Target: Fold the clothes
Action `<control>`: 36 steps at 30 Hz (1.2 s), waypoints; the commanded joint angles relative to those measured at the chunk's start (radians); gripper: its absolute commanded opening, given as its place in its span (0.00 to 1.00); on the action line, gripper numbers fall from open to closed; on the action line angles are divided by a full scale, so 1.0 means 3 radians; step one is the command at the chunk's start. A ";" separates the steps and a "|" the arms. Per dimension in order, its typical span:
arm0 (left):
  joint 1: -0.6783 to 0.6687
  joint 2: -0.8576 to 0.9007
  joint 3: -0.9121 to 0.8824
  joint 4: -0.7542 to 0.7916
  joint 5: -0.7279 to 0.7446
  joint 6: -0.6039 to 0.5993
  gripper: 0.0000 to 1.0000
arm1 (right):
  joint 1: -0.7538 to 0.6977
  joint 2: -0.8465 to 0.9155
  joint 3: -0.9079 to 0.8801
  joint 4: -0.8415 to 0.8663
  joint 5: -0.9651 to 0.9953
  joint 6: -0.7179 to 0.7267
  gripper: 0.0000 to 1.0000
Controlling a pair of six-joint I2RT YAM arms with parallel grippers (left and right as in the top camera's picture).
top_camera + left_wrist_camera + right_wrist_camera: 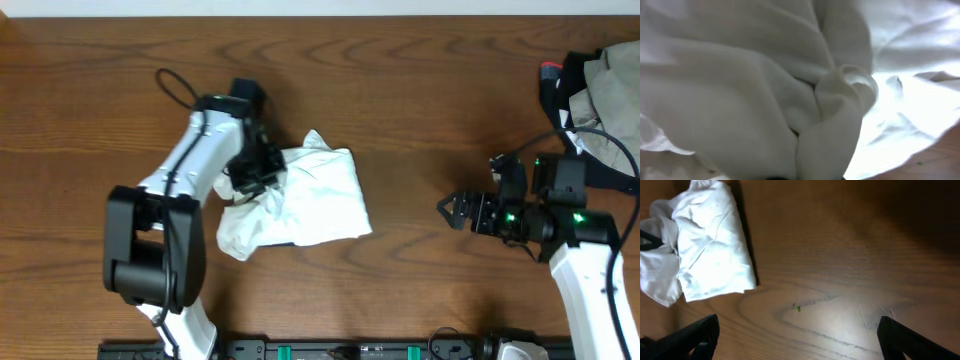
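The clothes (318,195) lie as a crumpled white bundle on the wooden table (400,80), left of the middle. My left gripper (262,170) is at the bundle's upper left edge, shut on a bunched fold of it. In the left wrist view the white cloth (765,85) fills the frame and hides the fingers. My right gripper (452,212) hovers open over bare wood well to the right of the bundle, with nothing between its fingers. In the right wrist view the clothes (710,245) show at the upper left, and the gripper (800,342) has its black fingertips (695,335) spread wide.
A heap of other grey-white fabric (615,95) lies at the far right corner, with a black and red object (552,75) beside it. A black rail (350,350) runs along the front edge. A small green speck (798,308) sits on the wood.
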 commanded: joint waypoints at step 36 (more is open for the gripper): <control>-0.1033 -0.0055 0.0824 -0.0318 -0.0765 -0.0239 0.06 | 0.1514 0.1984 -0.0003 0.2015 0.0136 0.1333 0.93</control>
